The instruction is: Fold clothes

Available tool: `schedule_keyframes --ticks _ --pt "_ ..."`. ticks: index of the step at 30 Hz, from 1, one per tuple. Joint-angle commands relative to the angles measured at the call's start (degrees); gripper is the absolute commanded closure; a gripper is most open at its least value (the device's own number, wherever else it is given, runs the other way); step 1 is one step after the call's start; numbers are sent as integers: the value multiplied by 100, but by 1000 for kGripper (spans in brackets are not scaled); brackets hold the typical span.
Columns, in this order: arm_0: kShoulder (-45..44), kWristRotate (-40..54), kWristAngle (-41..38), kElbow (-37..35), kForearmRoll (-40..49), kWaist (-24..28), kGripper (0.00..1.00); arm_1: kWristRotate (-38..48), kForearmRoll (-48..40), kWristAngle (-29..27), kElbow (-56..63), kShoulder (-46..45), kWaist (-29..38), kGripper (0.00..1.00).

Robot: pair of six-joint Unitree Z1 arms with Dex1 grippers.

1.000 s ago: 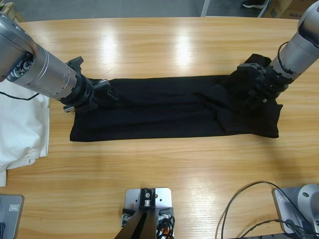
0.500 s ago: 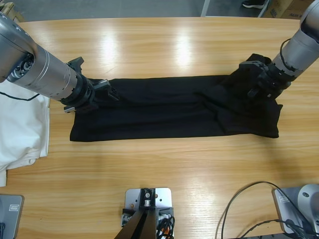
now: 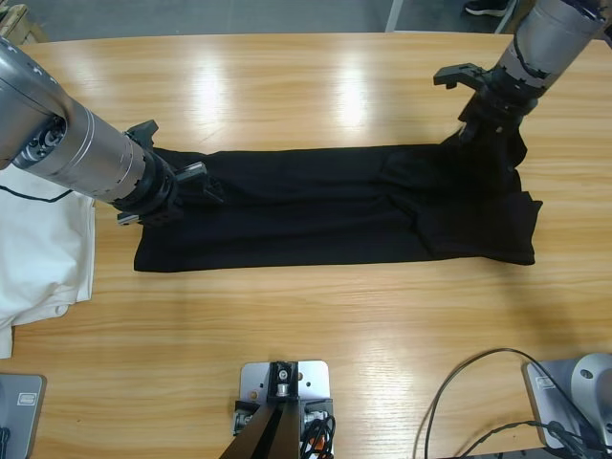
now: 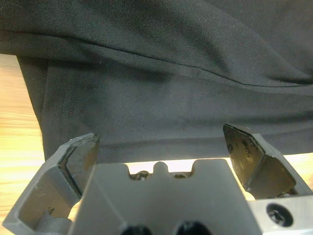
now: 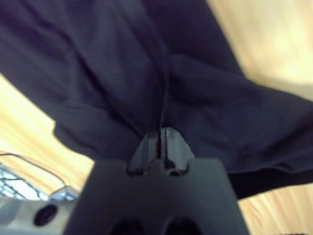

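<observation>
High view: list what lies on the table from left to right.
White shirt → left gripper → black shirt → right gripper, pinching the black shirt's right end.

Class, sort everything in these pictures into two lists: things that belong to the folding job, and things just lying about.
Job in hand:
black shirt
right gripper, pinching it
left gripper, open
white shirt

Lying about:
cables
table

no readable text, labels, brands, numbers or signs in any view
</observation>
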Motion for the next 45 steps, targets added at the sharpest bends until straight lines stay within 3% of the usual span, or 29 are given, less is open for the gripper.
schedule_keyframes --ticks 1,15,16,17,18,19,22,25,28,34,39,45 --pt "152 -95 -62 195 50 -45 9 -125 -183 -457 -223 494 71 1000" --pt "113 -90 -62 210 50 -45 9 -149 -749 -714 -265 910 71 1000" --pt "97 -88 -62 218 50 -45 9 -116 -754 -743 -271 968 73 893" --pt "78 -86 -62 221 55 -45 9 -54 -816 -736 -253 986 67 240" --pt "62 -86 -62 225 57 -45 9 -9 -896 -680 -230 956 55 73" --pt "44 -78 -62 230 58 -45 9 2 -951 -596 -228 868 53 23" --pt "48 -86 -62 218 58 -45 2 229 -1201 -541 -23 232 41 0" --pt "134 -113 -71 154 41 -45 0 1129 -1531 -499 466 -686 -230 0" --pt "161 -130 -71 102 23 -45 0 2487 -1557 -148 1348 -1196 -977 0" --pt "129 -132 -71 142 32 -45 0 3523 -2095 701 3062 -1393 -2385 0" --pt "132 -148 -71 45 30 -45 0 4523 -2879 911 4066 -1394 -2828 0" --pt "118 -174 -71 98 32 -45 0 4999 -3428 1160 4600 -1503 -2831 31"
